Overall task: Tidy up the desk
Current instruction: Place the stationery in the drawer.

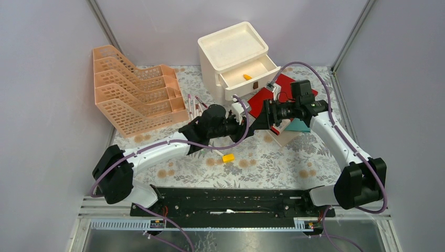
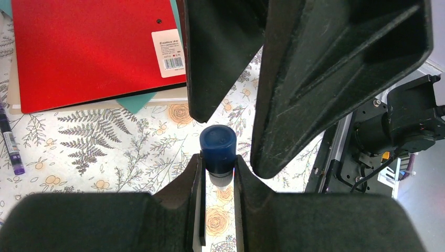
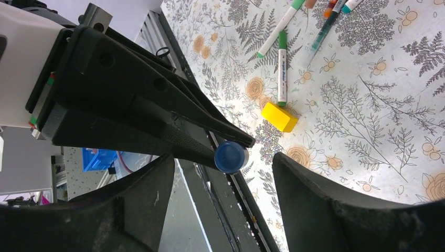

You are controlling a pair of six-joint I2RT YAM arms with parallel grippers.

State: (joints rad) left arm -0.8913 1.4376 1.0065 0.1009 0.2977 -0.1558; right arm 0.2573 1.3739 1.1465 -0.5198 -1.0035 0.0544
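In the middle of the overhead view, above the leaf-printed counter (image 1: 273, 163), we see the left claw (image 2: 218, 167) clenched on a blue-capped marker (image 2: 218, 143), its cap offered inside the released, wide-spread right claw (image 3: 223, 160), apparently for a handover.

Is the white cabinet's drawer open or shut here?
Open. The drawer is pulled out from the white cabinet, its inside exposed from above, with a small orange item lying in it.
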